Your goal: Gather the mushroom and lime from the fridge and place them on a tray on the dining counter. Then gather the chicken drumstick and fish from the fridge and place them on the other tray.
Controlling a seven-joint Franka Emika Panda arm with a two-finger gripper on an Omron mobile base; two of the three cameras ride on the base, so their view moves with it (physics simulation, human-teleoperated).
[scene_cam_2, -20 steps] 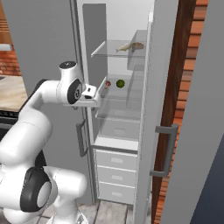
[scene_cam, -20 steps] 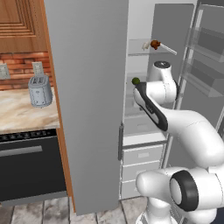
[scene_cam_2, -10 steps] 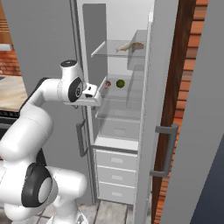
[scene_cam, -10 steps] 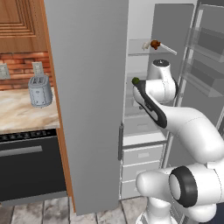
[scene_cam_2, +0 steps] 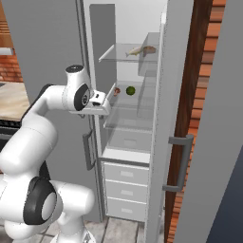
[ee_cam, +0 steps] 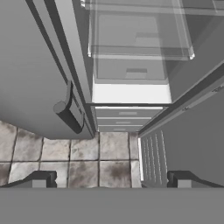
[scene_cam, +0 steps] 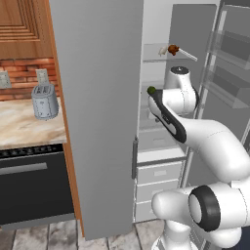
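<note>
Fridge (scene_cam_2: 142,28): right door open, white interior, glass shelves. No brand, label or writing legible anywhere.
Lime (scene_cam_2: 130,90): middle shelf, mushroom (scene_cam_2: 116,90) just beside it.
Chicken drumstick (scene_cam: 172,49): upper shelf.
Fish (scene_cam_2: 137,50): upper shelf.
Tool (ee_cam: 111,180): fingertips spread wide, holding nothing, facing floor and lower drawers.

The white jointed arm with dark joints rises from its base, bends at a high elbow and reaches forward at about mid-height. Its wrist is turned so the hand points downward. The two-finger tool (ee_cam: 111,181) hangs with its jaws spread wide apart, the two small dark fingertips (ee_cam: 39,180) standing far from each other, and nothing is held between them.
</note>
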